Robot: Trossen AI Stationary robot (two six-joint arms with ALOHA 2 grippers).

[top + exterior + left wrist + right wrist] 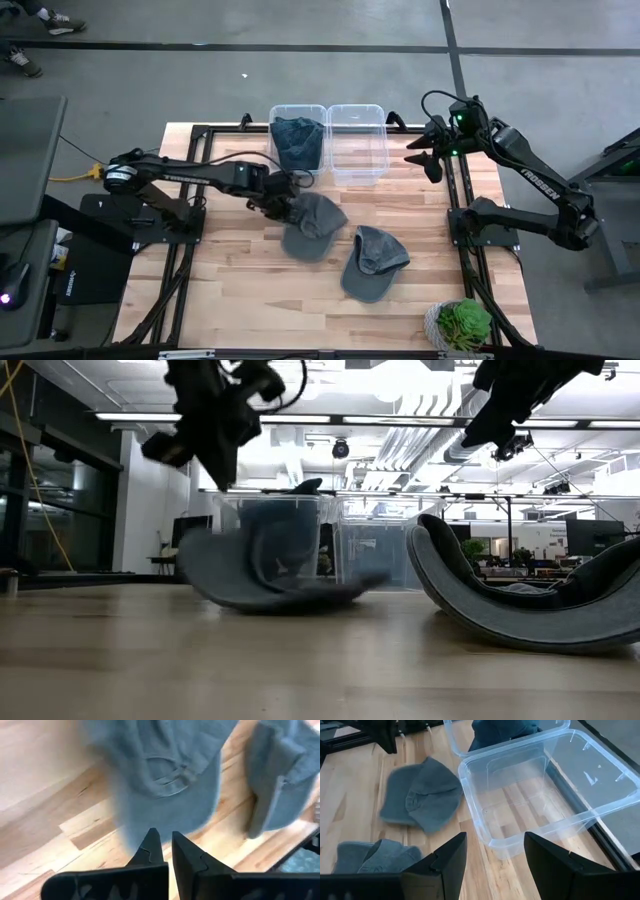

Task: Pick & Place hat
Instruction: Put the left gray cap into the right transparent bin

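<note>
One cap (297,140) already sits in the left bin (275,112), upper centre. Two remain on the table: the left gripper (287,196), fingers nearly together and empty, hovers over the nearer cap (318,228); right gripper (428,158) waits spread.

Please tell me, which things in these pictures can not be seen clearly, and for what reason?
- Left gripper: whether it grips the near hat; blurred in the left wrist and low views, small from above.
- Left bin: its dark contents, small in the high view, cut off in the right wrist view.
- Potted plant: small in the high view.
</note>
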